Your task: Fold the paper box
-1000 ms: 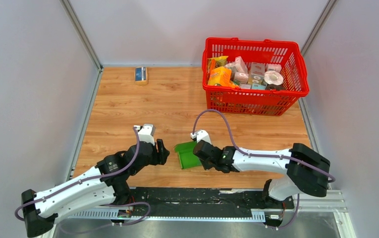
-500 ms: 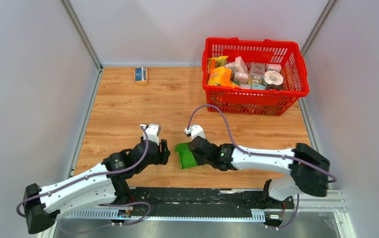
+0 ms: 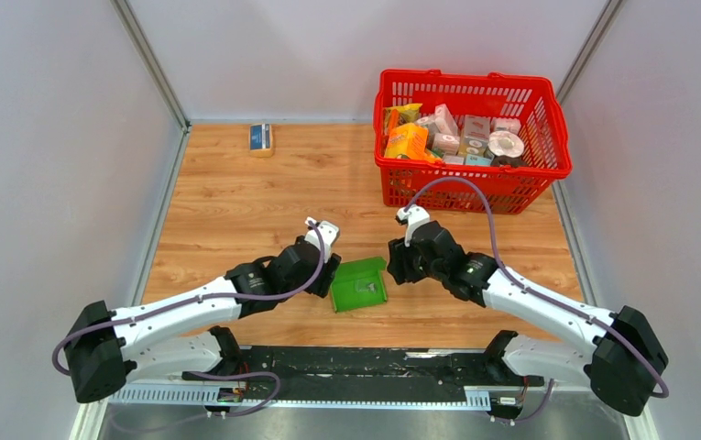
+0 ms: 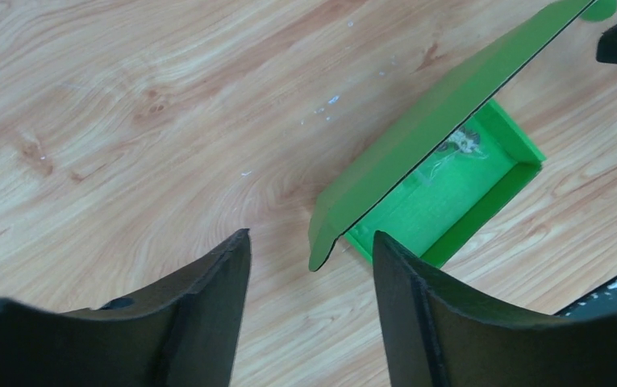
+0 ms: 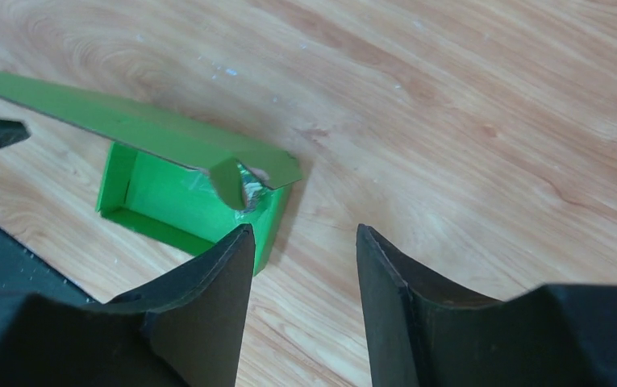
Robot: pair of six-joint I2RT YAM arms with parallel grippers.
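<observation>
The paper box (image 3: 358, 286) is bright green and lies on the wooden table between the two arms, its tray folded up and its lid flap raised. In the left wrist view the paper box (image 4: 418, 153) shows the lid tilted above the tray. My left gripper (image 4: 311, 242) is open, its fingers either side of the lid's near corner without touching it. From the top view the left gripper (image 3: 330, 272) sits at the box's left edge. My right gripper (image 5: 303, 234) is open and empty just right of the paper box (image 5: 184, 181); seen from above, the right gripper (image 3: 395, 264) is beside it.
A red basket (image 3: 548, 137) full of printed packages stands at the back right. A small blue-and-tan box (image 3: 260, 137) lies at the back left. Grey walls close in both sides, and a black rail runs along the near edge.
The right gripper has opened, let go of the green box and drawn back to the right. The left arm has moved right up to the box's left edge. The box now lies flatter.
</observation>
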